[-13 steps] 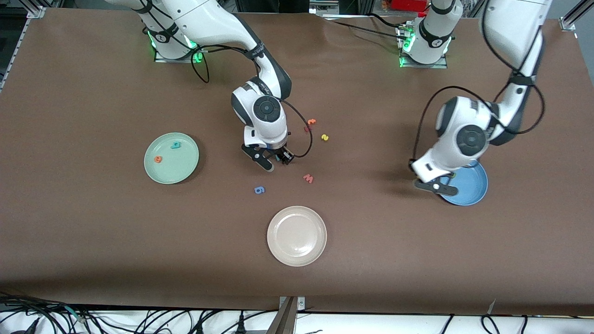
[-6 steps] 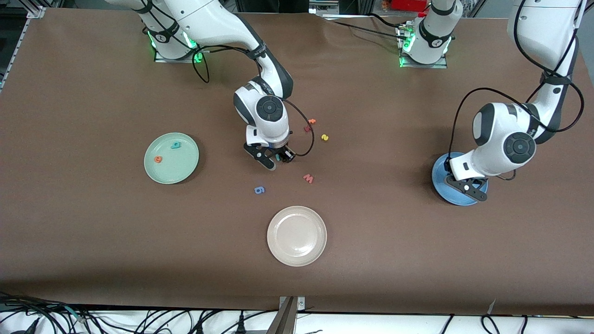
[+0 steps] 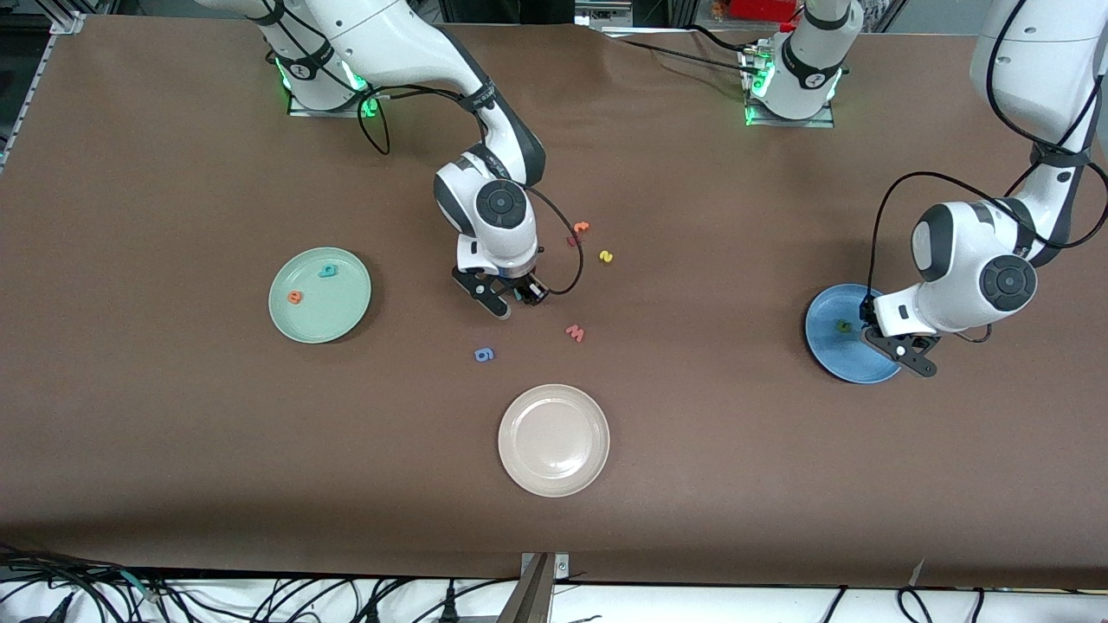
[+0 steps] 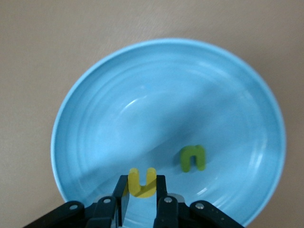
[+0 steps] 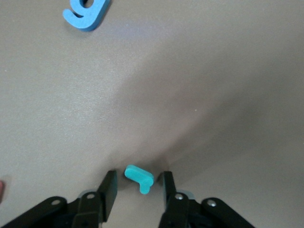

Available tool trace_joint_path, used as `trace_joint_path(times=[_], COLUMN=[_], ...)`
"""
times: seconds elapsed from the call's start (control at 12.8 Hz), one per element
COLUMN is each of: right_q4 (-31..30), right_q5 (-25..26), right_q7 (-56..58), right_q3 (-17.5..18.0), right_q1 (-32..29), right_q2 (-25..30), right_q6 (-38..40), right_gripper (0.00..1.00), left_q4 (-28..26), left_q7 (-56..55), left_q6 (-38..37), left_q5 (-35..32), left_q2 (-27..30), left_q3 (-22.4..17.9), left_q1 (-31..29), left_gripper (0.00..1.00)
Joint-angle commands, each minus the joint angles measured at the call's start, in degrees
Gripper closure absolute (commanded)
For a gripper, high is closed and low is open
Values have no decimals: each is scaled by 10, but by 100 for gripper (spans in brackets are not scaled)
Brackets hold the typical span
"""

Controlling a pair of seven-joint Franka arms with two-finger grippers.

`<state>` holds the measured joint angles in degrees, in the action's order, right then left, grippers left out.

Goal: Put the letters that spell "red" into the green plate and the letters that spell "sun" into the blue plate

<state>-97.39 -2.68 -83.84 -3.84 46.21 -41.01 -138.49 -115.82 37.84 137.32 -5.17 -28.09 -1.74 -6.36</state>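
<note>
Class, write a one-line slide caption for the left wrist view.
Left tool holds the yellow "u" over the blue plate, beside the dark green "n".

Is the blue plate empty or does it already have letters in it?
Not empty. The blue plate holds a green letter; a yellow letter sits between the left gripper's fingers over it.

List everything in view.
green plate: one, mint, toward the right arm's end
orange e, teal d: one each, in the green plate
blue plate: one, blue, toward the left arm's end
dark green n: one, in the blue plate
beige plate: one, nearest the front camera
yellow s, orange t, dark red t, salmon w, blue g: one each, on the table
teal r: one, on the table
left gripper: over the blue plate, shut on yellow u
right gripper: open around the teal r
</note>
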Motion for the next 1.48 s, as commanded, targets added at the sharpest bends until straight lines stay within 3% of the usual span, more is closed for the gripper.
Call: trace_joint_path(times=[0.0,0.23,0.39,0.62,0.86,1.41], right_q4=[10,10,10,12,16,10], right_q5=[-9,-9,-9,-9,-2,0], right_q7=[-36,-73,-75,-75,-59,199], right_q3=[-2,-2,-2,-3,-3,-76], right_q1=[2,1,1,-3,-14,-14], right_q2=[-8,-9,-8,-8,-1,72], right_q6=[5,5,7,7,16,189], right_gripper=[54,56,64,85,87,90], left_q4=[0,2,3,3,3,8], left_q7=[7,0,-36,-195,-317,-722], left_q6=[8,-20,-60,-115,-134,-138], left_q5=[-13,-4,33,53,60,60], left_q2=[-7,9,36,60,74,68], left_q3=[1,3,23,33,64,167], left_q1=[0,6,27,89,130,223], left_gripper=[0,0,0,0,0,0])
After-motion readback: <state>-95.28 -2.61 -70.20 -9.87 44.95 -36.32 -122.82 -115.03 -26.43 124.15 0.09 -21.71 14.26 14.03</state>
